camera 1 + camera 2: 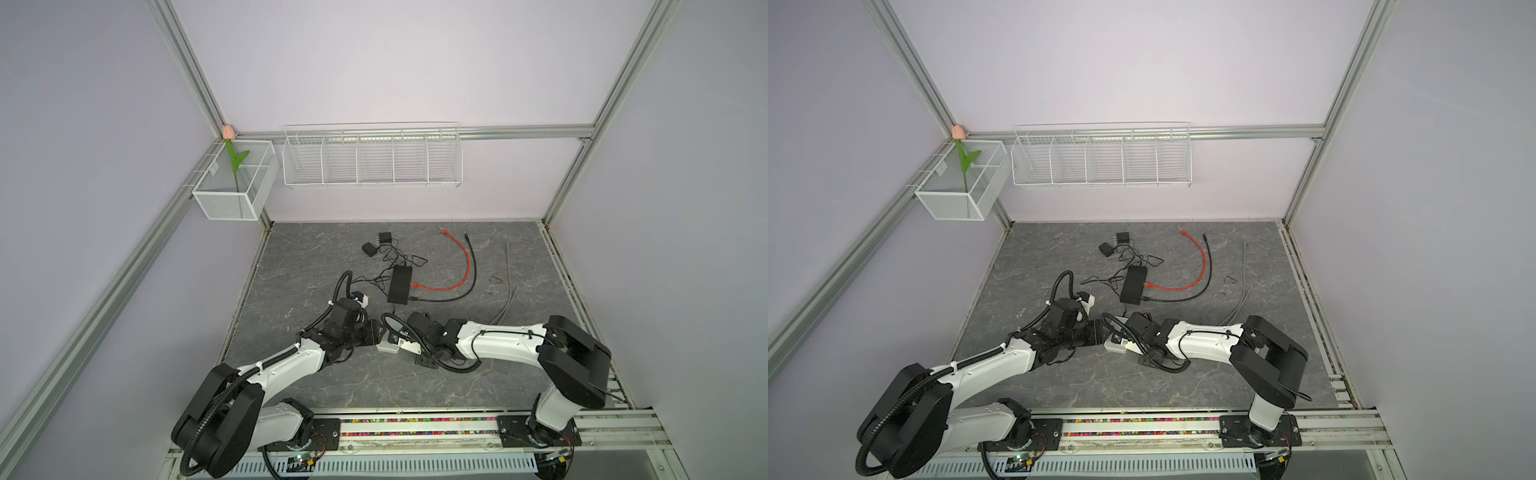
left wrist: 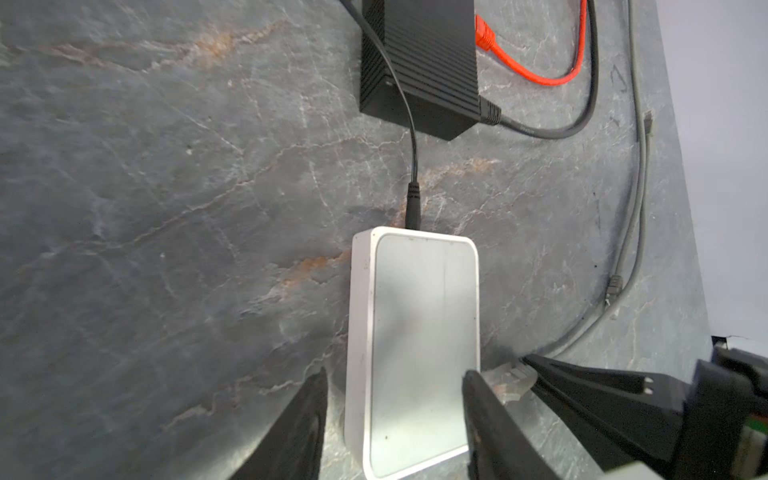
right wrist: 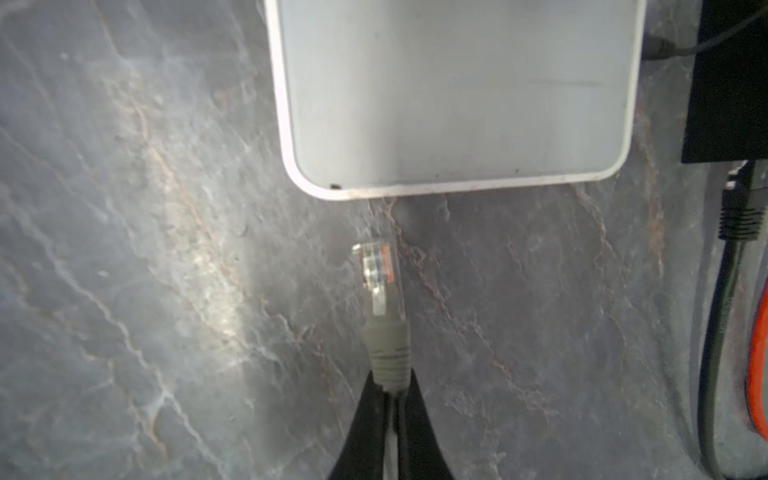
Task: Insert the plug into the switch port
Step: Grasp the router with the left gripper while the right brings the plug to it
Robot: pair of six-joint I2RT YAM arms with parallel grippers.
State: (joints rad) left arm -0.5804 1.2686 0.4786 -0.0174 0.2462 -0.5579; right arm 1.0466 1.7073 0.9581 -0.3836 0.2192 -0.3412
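Right gripper is squeezed tight on the gray rubber end of the plug. The plug is clear, with little colored wires inside, and it sticks out past the fingertips. It points at the white switch. Its tip is near the edge of the switch but does not touch it. A bit of the gray table shows between them. The holes in the switch cannot be seen.

The left gripper has its two black fingers spread apart, one on each side of the switch. A thin strip of table shows between one finger and the switch, so it is not squeezing. The other finger is right at the other edge, and I cannot tell if it touches. The plug is just beside that finger.

The switch lies flat on the table. A thin black wire is stuck into its far end. Past it lies a black box with a red cable and a thick black cable going into its side. A gray cable runs across the table toward the back wall.

In both top views the two grippers meet at the switch.
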